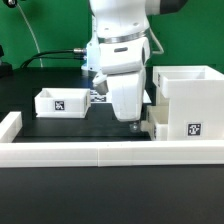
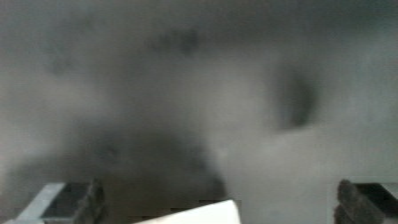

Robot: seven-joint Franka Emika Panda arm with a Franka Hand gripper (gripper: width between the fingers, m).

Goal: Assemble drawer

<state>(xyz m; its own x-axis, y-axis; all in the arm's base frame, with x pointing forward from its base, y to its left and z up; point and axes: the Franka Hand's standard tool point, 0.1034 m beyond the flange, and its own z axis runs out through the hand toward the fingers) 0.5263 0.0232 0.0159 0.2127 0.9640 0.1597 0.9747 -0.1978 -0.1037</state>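
The tall white case [image 1: 186, 98] stands at the exterior view's right, open side up, with a square tag low on its front. One small open-top tray [image 1: 61, 102] with a tag sits on the black table at the exterior view's left. A low white part [image 1: 157, 122] sticks out of the case's left side; I cannot tell whether it is the second tray. My gripper [image 1: 133, 123] hangs low over the table just left of the case. In the blurred wrist view its dark fingers [image 2: 71, 203] stand wide apart, with a white corner [image 2: 205, 213] between them, gripper [image 2: 221, 197] open.
The low white rail [image 1: 110, 152] edges the front of the table and turns up along the exterior view's left [image 1: 10, 126]. A black cable [image 1: 60, 55] runs along the green back wall. The white arm [image 1: 122, 45] fills the middle of the exterior view.
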